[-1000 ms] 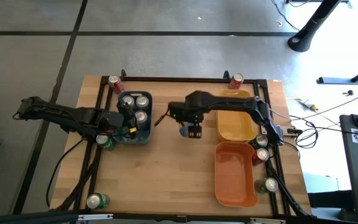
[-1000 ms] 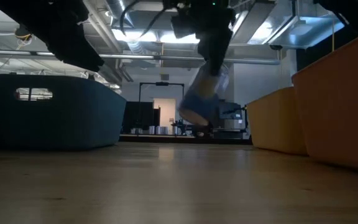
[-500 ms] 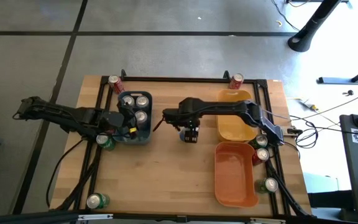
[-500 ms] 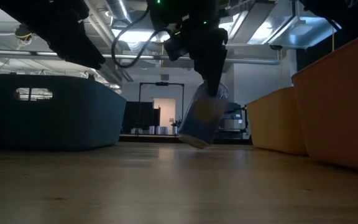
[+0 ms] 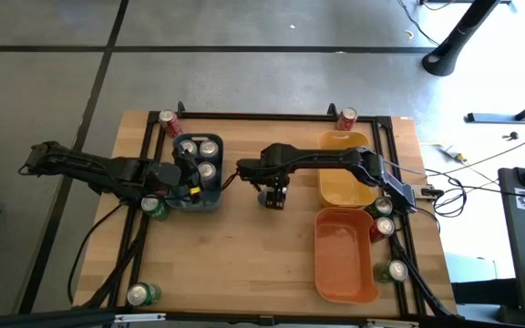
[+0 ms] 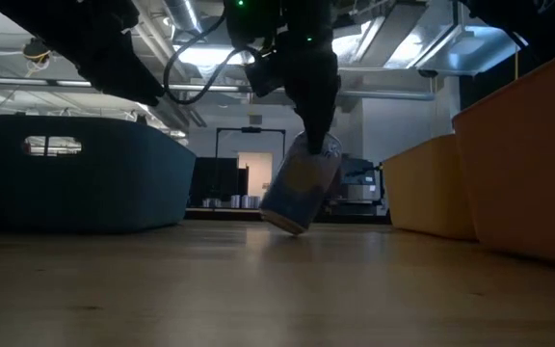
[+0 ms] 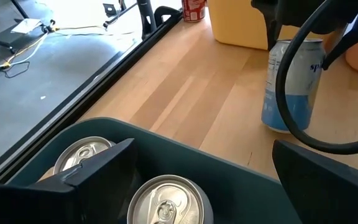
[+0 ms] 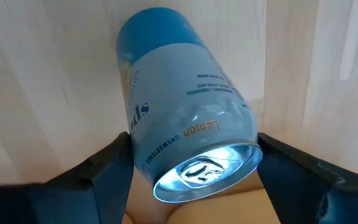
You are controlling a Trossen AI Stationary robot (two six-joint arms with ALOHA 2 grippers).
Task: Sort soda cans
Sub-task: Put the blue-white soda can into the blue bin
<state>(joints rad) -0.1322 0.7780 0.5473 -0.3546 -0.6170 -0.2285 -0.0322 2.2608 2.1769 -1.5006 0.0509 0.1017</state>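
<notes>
My right gripper (image 5: 275, 195) is shut on a silver and light-blue soda can (image 6: 302, 183) at mid-table, between the blue-grey bin (image 5: 215, 202) and the yellow bin (image 5: 344, 182). The can tilts, its lower edge at or just above the wood. My left gripper (image 7: 210, 180) hovers open over the blue-grey bin, where three silver-topped cans (image 5: 204, 151) stand. Loose cans stand along the table's edges: red ones (image 5: 167, 120) (image 5: 346, 117), green ones (image 5: 156, 208) (image 5: 141, 293) (image 5: 395, 271). My right gripper pinches the can between its two fingers (image 8: 107, 168), one on each side of the body just below the top rim (image 8: 232, 155). The fingers come from above, pointing down. The can hangs tilted below them, its bottom end (image 6: 279, 220) swung toward the blue-grey bin.
An orange bin (image 5: 344, 260) sits near the table's right front, with the yellow bin behind it. More cans (image 5: 383, 208) stand by the right rail. A black rail frames the table. Open wood lies in the middle and toward the near edge.
My right gripper has carried the can down and a little toward the table's left, toward the blue-grey bin. The can has dropped from just above the table to about table level and stays tilted. The left arm has kept still.
</notes>
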